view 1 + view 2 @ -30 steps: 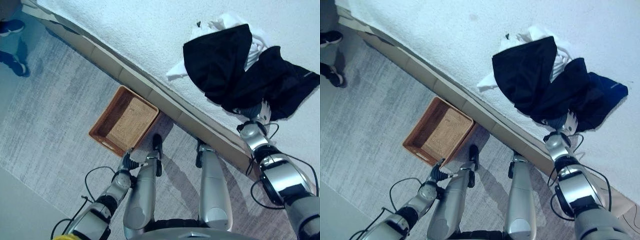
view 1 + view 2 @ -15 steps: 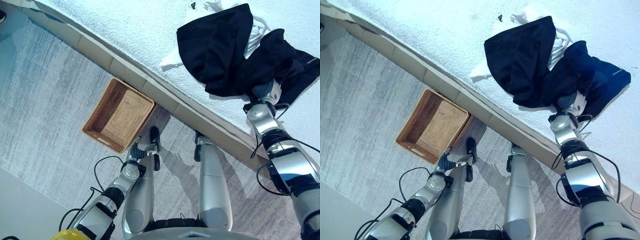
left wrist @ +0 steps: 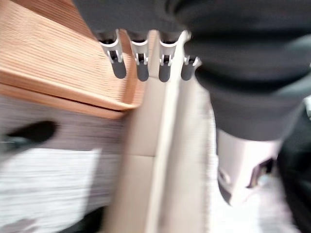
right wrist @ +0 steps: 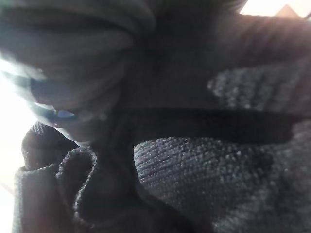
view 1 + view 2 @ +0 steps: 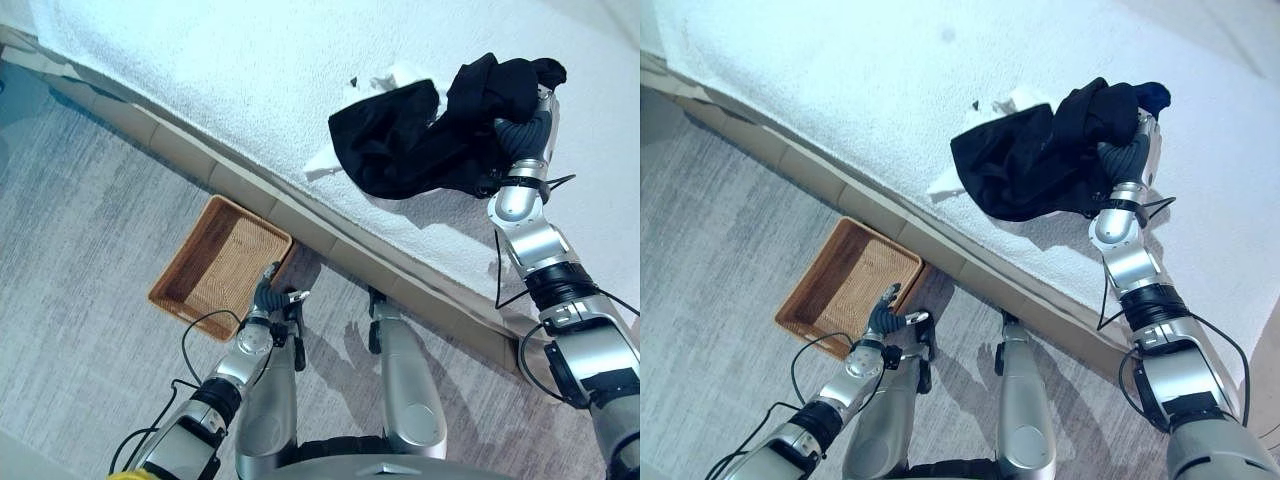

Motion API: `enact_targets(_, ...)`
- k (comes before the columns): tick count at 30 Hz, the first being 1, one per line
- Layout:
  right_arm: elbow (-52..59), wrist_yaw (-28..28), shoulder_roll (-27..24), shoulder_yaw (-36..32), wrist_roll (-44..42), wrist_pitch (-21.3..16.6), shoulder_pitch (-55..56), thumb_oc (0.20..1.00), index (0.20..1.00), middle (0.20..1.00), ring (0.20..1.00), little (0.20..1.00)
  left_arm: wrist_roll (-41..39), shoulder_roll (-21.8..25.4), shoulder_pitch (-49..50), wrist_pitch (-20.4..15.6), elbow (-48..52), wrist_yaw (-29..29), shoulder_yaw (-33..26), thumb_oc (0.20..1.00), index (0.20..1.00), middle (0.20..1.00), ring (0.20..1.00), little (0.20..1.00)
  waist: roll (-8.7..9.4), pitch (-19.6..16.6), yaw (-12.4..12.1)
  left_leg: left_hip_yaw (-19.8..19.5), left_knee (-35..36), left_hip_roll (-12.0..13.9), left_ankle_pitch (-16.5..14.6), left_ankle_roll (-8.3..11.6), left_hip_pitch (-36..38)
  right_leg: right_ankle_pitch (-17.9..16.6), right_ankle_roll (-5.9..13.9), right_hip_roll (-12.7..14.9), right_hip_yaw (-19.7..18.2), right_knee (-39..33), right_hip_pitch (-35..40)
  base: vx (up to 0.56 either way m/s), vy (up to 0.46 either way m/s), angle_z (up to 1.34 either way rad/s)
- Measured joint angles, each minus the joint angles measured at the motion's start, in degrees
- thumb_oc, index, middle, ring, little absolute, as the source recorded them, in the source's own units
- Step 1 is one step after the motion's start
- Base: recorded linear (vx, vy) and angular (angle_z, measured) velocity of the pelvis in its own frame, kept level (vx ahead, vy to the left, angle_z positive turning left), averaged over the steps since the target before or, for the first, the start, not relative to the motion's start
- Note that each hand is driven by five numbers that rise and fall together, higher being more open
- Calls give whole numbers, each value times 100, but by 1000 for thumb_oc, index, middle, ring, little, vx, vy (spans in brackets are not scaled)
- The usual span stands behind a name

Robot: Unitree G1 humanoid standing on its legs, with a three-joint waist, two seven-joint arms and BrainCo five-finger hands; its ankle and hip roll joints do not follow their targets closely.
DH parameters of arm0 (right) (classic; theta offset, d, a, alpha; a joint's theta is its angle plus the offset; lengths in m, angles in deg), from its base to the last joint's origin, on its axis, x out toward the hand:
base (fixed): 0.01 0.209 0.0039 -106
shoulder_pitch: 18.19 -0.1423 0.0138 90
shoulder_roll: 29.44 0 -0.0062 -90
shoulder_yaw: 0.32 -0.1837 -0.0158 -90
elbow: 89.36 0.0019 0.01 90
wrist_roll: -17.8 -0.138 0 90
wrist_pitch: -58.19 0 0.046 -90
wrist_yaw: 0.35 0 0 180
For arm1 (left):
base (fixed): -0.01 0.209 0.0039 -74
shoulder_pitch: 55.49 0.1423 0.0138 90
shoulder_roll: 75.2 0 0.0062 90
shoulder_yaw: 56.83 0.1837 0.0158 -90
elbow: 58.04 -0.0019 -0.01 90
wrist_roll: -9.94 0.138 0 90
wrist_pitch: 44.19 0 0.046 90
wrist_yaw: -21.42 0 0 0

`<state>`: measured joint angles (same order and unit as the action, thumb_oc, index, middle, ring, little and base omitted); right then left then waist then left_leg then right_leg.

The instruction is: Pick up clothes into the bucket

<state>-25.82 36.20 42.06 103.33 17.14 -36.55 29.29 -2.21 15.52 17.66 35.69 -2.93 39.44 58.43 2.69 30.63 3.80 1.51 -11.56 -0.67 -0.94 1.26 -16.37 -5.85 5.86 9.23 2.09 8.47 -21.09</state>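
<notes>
The right hand [image 5: 522,135] is raised over the white bed [image 5: 250,80] at the far right, with dark clothes [image 5: 420,135] bunched against it and trailing left onto the bed. In its wrist view knitted dark cloth [image 4: 204,165] presses close, hiding the fingers, so I cannot tell their state. A white garment [image 5: 385,85] lies under the dark pile. The left hand [image 5: 270,300] hangs low with straight, relaxed fingers [image 3: 141,60], holding nothing, just beside the near corner of the brown basket [image 5: 185,290] on the grey carpet [image 5: 90,200].

white textured bed cover [image 5: 250,70], beige bed-frame edge [image 5: 240,190] along its side, grey streaked carpet floor [image 5: 80,230] below
</notes>
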Motion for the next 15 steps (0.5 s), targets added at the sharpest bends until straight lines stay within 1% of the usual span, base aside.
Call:
enact_targets(2, 305, -192, -12, -49, -3, 17, 184, 200, 200, 200, 200, 200, -47, 131, -70, 44, 477, -105, -19, 1000, 1000, 1000, 1000, 1000, 3, -2, -1, 2, 158, 12, 35, 5, 231, -71, -1, -1, 2, -200, 240, 41, -20, -4)
enact_targets(3, 674, -355, -28, -182, -1, 7, 466, 200, 200, 200, 200, 200, -148, 251, -57, 68, 1017, -189, -26, 1000, 1000, 1000, 1000, 1000, 5, -14, -33, -2, 322, -4, 85, 17, 426, -136, 3, -4, 25, -359, 445, 27, -37, 3)
enact_targets(4, 905, -457, -36, -200, -4, -3, 611, 200, 200, 200, 200, 200, -241, 298, -127, -22, 1332, -250, -85, 1000, 1000, 1000, 1000, 1000, 17, -46, -37, -10, 432, 14, 91, 9, 567, -142, 18, -3, 55, -469, 593, 27, -37, 2)
enact_targets(5, 990, -510, -38, -202, -6, -5, 653, 200, 200, 200, 200, 200, -252, 316, -233, -43, 1449, -265, -132, 1000, 1000, 1000, 1000, 1000, 31, -92, -25, -9, 467, 23, 99, 5, 597, -148, 25, -3, 55, -502, 617, 42, -36, 3)
enact_targets(8, 1297, -893, -264, -255, -117, -23, 793, 200, 200, 200, 200, 200, -322, 510, -725, -20, 2037, -408, -153, 1000, 1000, 1000, 1000, 1000, 43, -226, 0, -12, 600, 33, 152, 36, 747, -240, 10, -16, 101, -677, 796, 27, -18, 0)
enact_targets(9, 1311, -1003, -322, -250, -198, -24, 792, 200, 200, 200, 200, 200, -318, 533, -891, 29, 2034, -430, -117, 1000, 1000, 1000, 1000, 1000, 42, -230, 2, -9, 622, 35, 165, 48, 802, -248, 3, -22, 105, -680, 844, 50, -31, 6)
enact_targets(10, 1358, -1249, -467, -238, -345, -33, 797, 200, 200, 200, 200, 200, -297, 620, -1303, 79, 2033, -466, -53, 1000, 1000, 1000, 1000, 1000, 39, -243, 0, -20, 666, 40, 190, 81, 921, -251, -1, -27, 164, -685, 960, 52, -36, 6)
enact_targets(13, 1648, -1672, -924, -181, -661, -68, 791, 200, 200, 200, 200, 200, -216, 804, -1885, 128, 2038, -502, 72, 1000, 1000, 1000, 1000, 1000, 52, -353, 10, -24, 740, 68, 188, 85, 1037, -249, 0, -58, 185, -770, 1088, 67, -23, 2)
enact_targets(15, 1823, -2226, -1389, -49, -1236, -122, 747, 200, 200, 200, 200, 200, -207, 927, -2231, 210, 2029, -595, 269, 1000, 1000, 1000, 1000, 1000, 56, -418, 3, -33, 826, 90, 194, 93, 1270, -247, 2, -93, 222, -796, 1295, 67, -21, 0)
